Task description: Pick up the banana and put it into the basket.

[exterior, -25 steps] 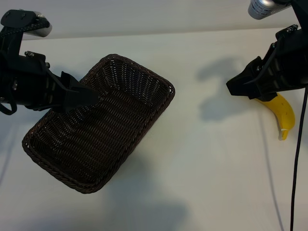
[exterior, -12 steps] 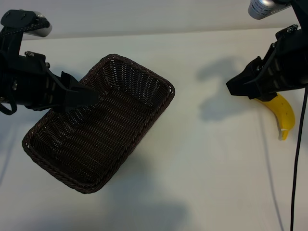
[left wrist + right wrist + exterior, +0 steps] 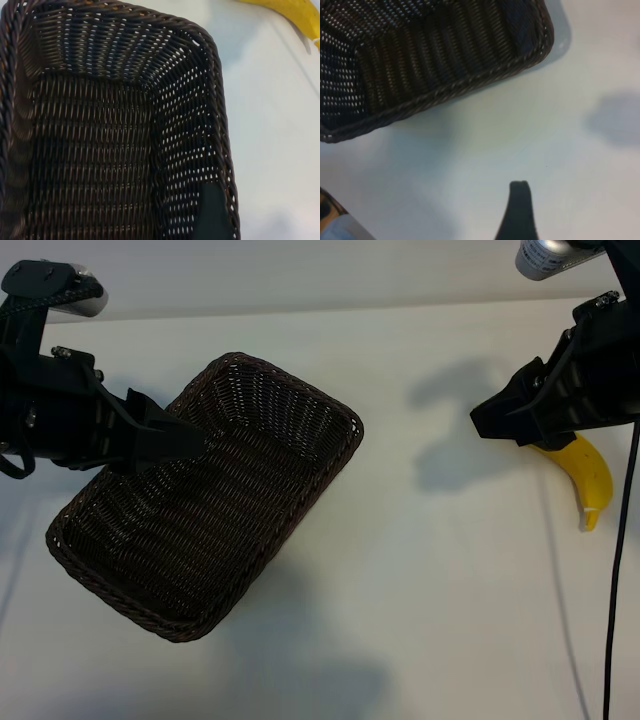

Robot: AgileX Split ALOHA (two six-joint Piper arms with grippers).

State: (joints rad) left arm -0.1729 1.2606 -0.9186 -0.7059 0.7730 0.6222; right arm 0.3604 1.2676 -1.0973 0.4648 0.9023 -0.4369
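**Banana on the table, basket empty: nothing done yet**

The white table (image 3: 420, 620) took up most of what I could see. On its left half sat the basket (image 3: 240, 530), dark woven wicker, set at a slant, and there was nothing inside it. The left gripper (image 3: 185, 443) hung over the basket's far-left rim, jaws standing wide with nothing between them. Across on the right, well apart from the basket, the right gripper (image 3: 490, 422) hovered above the bare tabletop, its jaws also wide and empty. The banana (image 3: 588, 476) lay at the far right edge of the table, just beside and partly under that arm's black body, its pale tip pointing toward the near side.

By my reckoning the whole job was still ahead: no grip had been taken, so the reach, the lift, the carry across to the left and the drop into the basket all remained.
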